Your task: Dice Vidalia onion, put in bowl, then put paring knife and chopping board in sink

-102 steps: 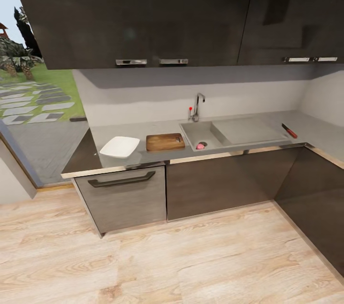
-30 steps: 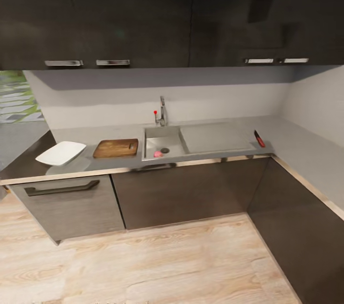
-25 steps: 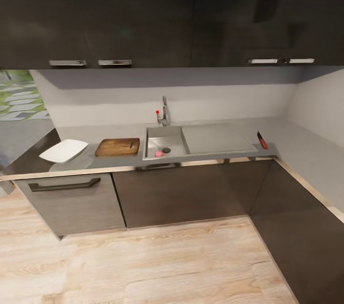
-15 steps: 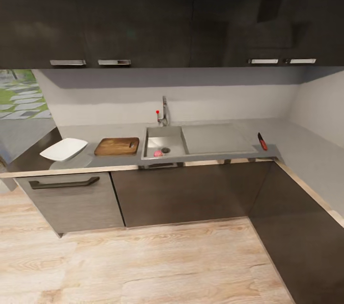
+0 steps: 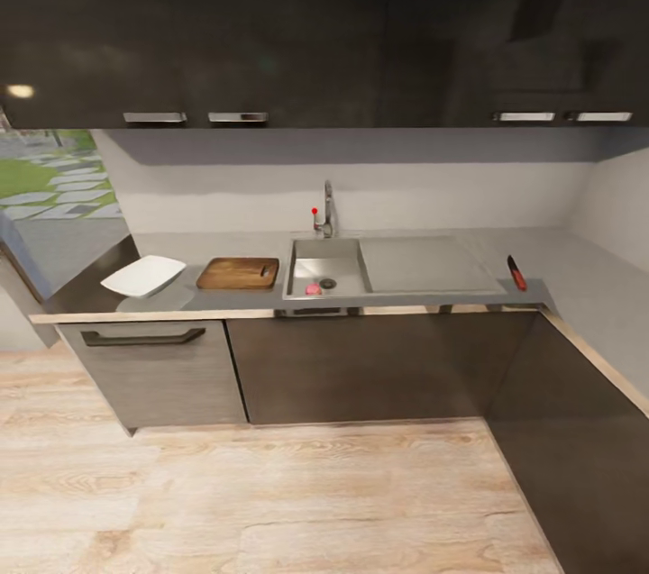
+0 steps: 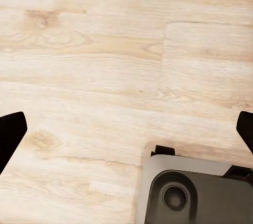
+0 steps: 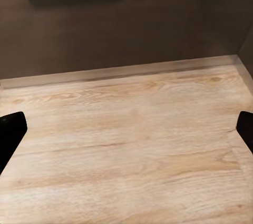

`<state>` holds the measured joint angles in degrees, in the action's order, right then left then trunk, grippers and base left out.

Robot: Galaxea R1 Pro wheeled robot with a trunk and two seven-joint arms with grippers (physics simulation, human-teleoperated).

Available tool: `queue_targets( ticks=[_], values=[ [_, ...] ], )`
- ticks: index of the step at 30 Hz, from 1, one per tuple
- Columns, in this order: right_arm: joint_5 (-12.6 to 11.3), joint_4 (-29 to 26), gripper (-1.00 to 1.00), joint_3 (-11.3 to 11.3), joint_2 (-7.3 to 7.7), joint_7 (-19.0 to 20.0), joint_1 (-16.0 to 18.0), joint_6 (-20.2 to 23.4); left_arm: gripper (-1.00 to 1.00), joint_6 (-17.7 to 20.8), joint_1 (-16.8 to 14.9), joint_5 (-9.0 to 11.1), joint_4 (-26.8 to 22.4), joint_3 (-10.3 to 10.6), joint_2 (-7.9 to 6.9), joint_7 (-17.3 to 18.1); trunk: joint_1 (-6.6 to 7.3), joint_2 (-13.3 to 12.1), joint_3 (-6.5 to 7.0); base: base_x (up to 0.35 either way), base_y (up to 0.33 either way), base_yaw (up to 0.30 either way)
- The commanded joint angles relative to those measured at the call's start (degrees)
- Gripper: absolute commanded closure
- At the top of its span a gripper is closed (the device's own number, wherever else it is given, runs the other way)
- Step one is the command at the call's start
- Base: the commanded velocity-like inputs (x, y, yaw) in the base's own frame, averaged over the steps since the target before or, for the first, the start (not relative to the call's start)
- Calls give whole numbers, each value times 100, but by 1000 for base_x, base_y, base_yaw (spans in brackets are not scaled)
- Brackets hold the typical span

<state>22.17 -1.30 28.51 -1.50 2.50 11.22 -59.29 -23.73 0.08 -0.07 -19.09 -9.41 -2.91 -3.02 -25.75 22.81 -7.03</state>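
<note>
The small pink round onion (image 5: 313, 289) lies in the steel sink (image 5: 393, 266), well apart from both empty, spread-open end effectors (image 6: 126, 129) (image 7: 126, 129) over the wooden floor (image 7: 126, 155).

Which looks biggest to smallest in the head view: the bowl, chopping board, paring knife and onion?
1. chopping board and bowl, too alike to rank
2. paring knife
3. onion, in the sink

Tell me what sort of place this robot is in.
A home kitchen, by the look of it: a steel sink with a faucet set in a grey countertop, dark cabinets above and below, and a chopping board beside a white bowl.
</note>
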Motion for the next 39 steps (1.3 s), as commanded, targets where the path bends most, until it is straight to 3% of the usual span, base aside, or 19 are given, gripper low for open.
queue_targets(
  ticks=[1, 31, 34, 35, 36, 37, 38, 39],
  values=[
    [25, -2, -100, 49, -1, 28, 3, -12, -100, -9, 1, -2, -7, 1, 1, -14, -3, 11, -11, 0, 0, 59],
    [19, -2, -100, 125, 56, 17, 3, -3, -100, 15, 1, 5, 85, -5, 18, -20, -3, 11, -11, 0, 0, 6],
    [16, -2, -100, 430, 149, 24, 3, -2, -100, 717, 1, -28, -700, 4, 362, -56, -3, 11, -11, 0, 0, 0],
    [16, -2, -100, 480, 156, 26, 3, 0, -100, 941, 1, -39, -867, 7, 414, -58, -3, 11, -11, 0, 0, 0],
    [18, -2, -100, 566, 170, 28, 3, 4, -100, 1468, 1, -64, -1248, 20, 500, -61, -3, 11, -11, 0, 0, 0],
    [17, -2, -100, 598, 175, 29, 3, 6, -100, 1756, 1, -74, -1465, 37, 535, -62, -3, 11, -11, 0, 0, 0],
    [17, -2, -100, 644, 183, 30, 3, 10, -100, 2358, 1, -89, -1934, 91, 591, -61, -3, 11, -11, 0, 0, 0],
    [18, -2, -100, 663, 187, 30, 3, 13, -100, 2661, 1, -95, -2184, 135, 614, -60, -3, 11, -11, 0, 0, 0]
  ],
)
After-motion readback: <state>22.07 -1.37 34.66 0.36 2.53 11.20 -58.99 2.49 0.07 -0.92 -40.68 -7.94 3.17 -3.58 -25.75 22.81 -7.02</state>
